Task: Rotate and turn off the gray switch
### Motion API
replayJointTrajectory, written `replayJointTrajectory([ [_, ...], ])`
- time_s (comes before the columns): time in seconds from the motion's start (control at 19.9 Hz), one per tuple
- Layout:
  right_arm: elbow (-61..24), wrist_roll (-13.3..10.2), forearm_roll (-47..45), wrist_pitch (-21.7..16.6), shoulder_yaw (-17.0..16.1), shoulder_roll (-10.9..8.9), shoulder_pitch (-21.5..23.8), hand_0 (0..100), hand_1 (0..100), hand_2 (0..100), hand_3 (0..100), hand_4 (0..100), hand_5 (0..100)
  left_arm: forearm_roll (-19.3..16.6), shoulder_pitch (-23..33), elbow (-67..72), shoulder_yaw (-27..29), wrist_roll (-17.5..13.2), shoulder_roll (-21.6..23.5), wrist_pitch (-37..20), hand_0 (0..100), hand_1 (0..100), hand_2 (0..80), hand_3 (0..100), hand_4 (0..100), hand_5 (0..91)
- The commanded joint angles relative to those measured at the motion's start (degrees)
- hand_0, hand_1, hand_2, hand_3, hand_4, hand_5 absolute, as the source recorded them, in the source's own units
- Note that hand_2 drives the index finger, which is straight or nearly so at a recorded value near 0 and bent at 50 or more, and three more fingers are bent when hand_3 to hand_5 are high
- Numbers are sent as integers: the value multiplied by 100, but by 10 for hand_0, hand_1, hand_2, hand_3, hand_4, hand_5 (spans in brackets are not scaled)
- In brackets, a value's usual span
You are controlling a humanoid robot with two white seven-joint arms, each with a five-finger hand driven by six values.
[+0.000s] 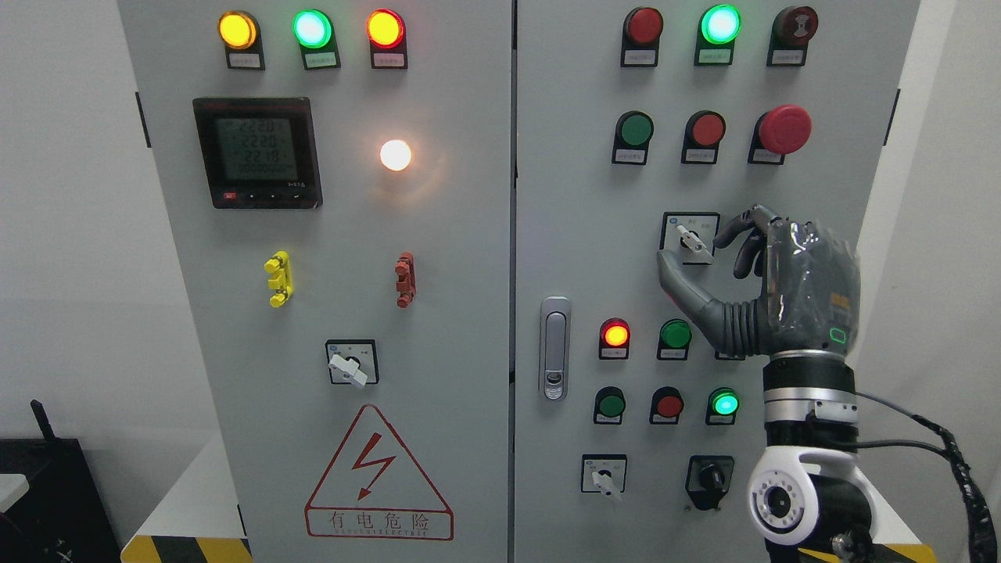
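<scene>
Control cabinet (469,313): two doors, lamps lit. R hand (770,285) raised at R door, fingers spread, thumb below and index just right of gray switch (691,238), not gripping it. Switch: R door mid-height, lever tilted, pointing lower right.

The right hand (770,285) covers the panel (579,258) behind it, hiding most of a small label (729,356) beside the green button (675,334). The print on the label plates under the lamps is too small to read. The yellow-and-black stripe (188,549) and the black box (47,500) run off the bottom-left corner. The right forearm leaves the bottom edge.
</scene>
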Motion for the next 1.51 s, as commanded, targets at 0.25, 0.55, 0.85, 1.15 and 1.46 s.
replayJointTrajectory([
  [0.25, 142, 36, 9, 4, 26, 11, -69, 63, 393, 600, 878, 896, 1000, 0, 0, 79, -9, 1, 0, 4, 120, 389, 0, 0, 0, 0],
  [0.55, 177, 45, 9, 74, 26, 11, -122, 77, 390, 613, 881, 896, 1000, 0, 0, 79, -9, 1, 0, 4, 120, 389, 0, 0, 0, 0],
  [0.85, 204, 45, 35, 83, 26, 11, -157, 87, 393, 624, 883, 896, 1000, 0, 0, 79, -9, 1, 0, 4, 120, 389, 0, 0, 0, 0],
  [1.15, 221, 115, 123, 92, 26, 11, -157, 104, 399, 634, 885, 895, 1000, 0, 0, 88, -9, 1, 0, 4, 120, 389, 0, 0, 0, 0],
  [1.46, 221, 115, 123, 92, 17, 11, -157, 112, 402, 642, 889, 895, 1000, 0, 0, 79, -9, 1, 0, 4, 120, 389, 0, 0, 0, 0],
])
